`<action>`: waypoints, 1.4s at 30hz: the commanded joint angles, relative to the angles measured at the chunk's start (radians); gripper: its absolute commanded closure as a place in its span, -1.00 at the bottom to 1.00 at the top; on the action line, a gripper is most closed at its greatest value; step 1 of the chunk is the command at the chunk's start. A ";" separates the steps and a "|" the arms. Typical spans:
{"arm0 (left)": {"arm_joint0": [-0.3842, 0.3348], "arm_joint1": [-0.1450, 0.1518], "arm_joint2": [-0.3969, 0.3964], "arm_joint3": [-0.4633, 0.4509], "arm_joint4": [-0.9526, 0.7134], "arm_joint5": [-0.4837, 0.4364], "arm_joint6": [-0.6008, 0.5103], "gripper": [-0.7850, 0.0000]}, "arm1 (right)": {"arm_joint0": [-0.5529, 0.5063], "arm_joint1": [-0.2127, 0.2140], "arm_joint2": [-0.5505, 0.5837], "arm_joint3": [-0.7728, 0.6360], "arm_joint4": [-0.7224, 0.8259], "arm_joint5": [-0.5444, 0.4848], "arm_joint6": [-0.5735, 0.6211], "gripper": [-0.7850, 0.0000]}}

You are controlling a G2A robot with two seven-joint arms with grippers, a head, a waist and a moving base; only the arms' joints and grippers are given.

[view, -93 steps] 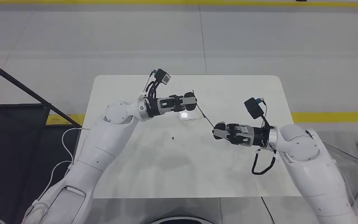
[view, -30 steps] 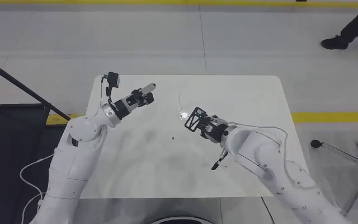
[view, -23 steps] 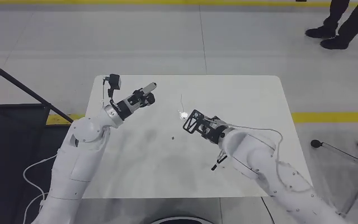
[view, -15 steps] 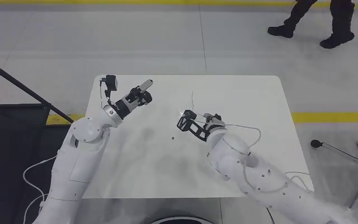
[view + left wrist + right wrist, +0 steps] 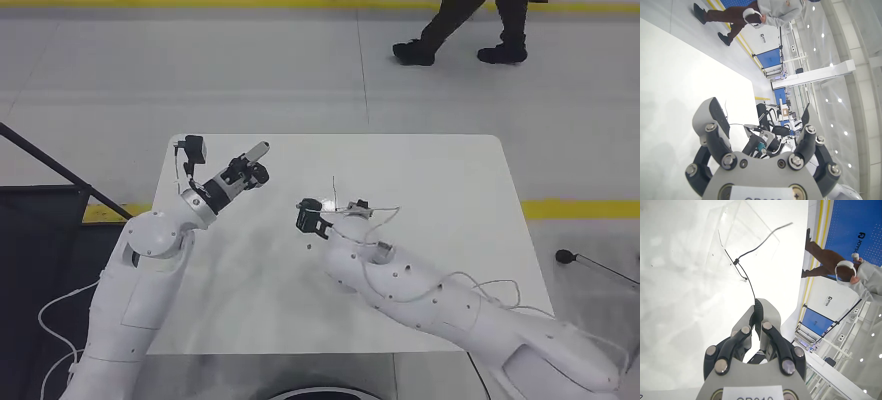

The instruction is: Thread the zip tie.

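The black zip tie point(image 5: 743, 269) sticks out from my right gripper point(image 5: 756, 306), which is shut on its strap. The strap passes through the tie's small head point(image 5: 736, 261), and the free tail curves away above the table. From above, the tie point(image 5: 335, 192) is a thin line over the table's middle, rising from the right gripper point(image 5: 340, 212). My left gripper point(image 5: 762, 115) is open with nothing between its fingers. It hangs over the table's far left part point(image 5: 255, 160), well apart from the tie. The left wrist view has the right gripper point(image 5: 753, 132) farther off.
The white table point(image 5: 450, 170) has a clear plastic sheet point(image 5: 745, 228) lying flat under the tie, and a small dark speck point(image 5: 309, 244) near the middle. A person walks on the floor beyond the far edge. The table's right half has free room.
At first both grippers held the tie; the left has let go and drawn back to the far left. The right arm has swung left across the table with the tie.
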 commanded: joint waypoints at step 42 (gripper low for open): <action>0.000 0.000 0.000 0.000 0.000 0.000 0.000 -1.00 | -0.143 -0.077 0.210 -0.029 -0.191 -0.131 0.067 0.21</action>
